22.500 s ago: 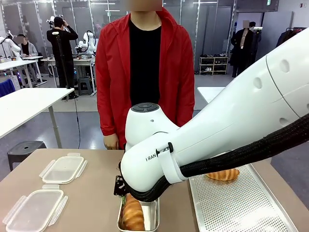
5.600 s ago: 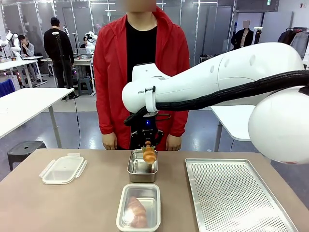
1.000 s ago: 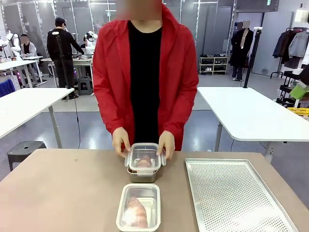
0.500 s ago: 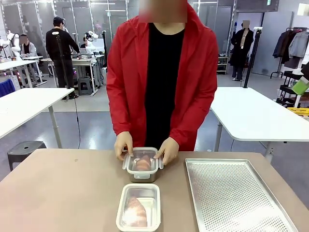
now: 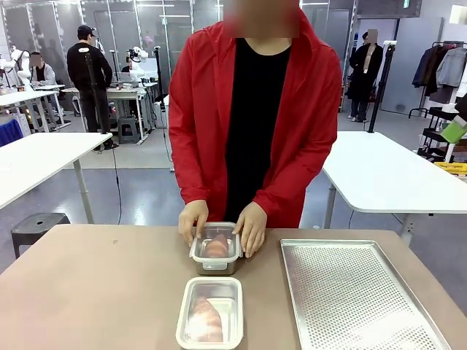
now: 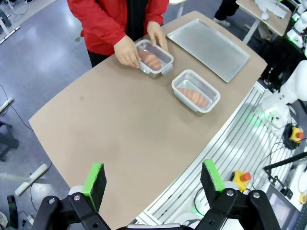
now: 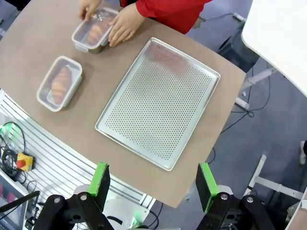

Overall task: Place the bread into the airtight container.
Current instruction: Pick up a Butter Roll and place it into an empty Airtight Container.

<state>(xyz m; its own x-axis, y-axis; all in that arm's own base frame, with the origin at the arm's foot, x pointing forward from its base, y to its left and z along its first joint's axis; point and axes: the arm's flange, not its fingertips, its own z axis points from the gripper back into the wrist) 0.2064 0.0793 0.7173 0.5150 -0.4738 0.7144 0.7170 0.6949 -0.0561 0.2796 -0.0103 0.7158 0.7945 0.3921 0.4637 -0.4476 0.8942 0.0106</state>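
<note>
Two steel airtight containers stand on the brown table, each with a clear lid on and a bread inside. The far container (image 5: 216, 249) (image 6: 154, 57) (image 7: 93, 32) holds a bread (image 5: 216, 246), and the person's two hands press on its lid at either side. The near container (image 5: 210, 312) (image 6: 195, 90) (image 7: 59, 83) holds a longer bread (image 5: 204, 319). My left gripper (image 6: 154, 181) hangs high over the table's left end, open and holding nothing. My right gripper (image 7: 153, 181) hovers high above the tray's side of the table, open and with nothing in it.
A perforated metal tray (image 5: 354, 295) (image 6: 207, 42) (image 7: 158, 103) lies bare at the table's right. The person in a red jacket (image 5: 255, 109) stands at the far edge. White tables and other people are farther back.
The person has leaned in closer and slid both hands down along the far container's lid. The near container has not moved.
</note>
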